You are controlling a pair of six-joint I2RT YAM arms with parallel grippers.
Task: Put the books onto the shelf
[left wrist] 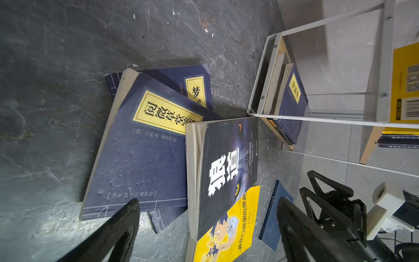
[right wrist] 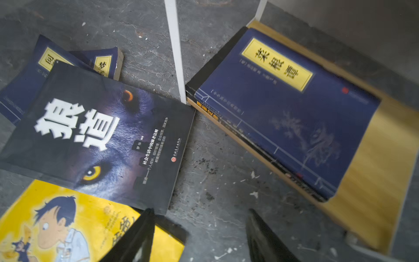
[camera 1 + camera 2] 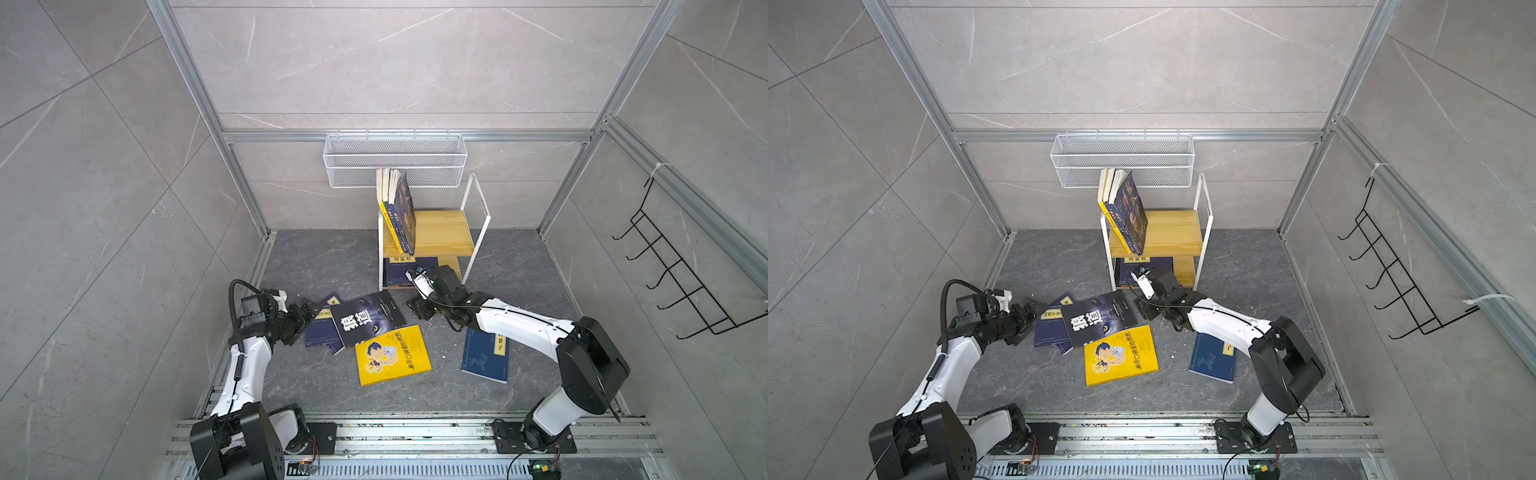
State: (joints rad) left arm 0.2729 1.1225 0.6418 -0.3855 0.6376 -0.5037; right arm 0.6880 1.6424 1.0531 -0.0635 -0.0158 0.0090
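Observation:
The shelf (image 3: 440, 230) stands at the back, with several books (image 3: 399, 208) leaning upright on its top board and navy books (image 2: 283, 108) lying flat on its lower board. On the floor, a black book (image 3: 368, 318) overlaps two navy books (image 1: 140, 147) and a yellow cartoon book (image 3: 392, 355). Another navy book (image 3: 484, 353) lies to the right, under my right arm. My left gripper (image 3: 305, 311) is open beside the navy pair, holding nothing. My right gripper (image 2: 200, 212) is open over bare floor between the black book and the shelf.
A white wire mesh basket (image 3: 395, 160) hangs on the back wall just above the shelf. A black wire hook rack (image 3: 681, 270) hangs on the right wall. Grey walls and aluminium posts close in the dark stone floor (image 3: 316, 257).

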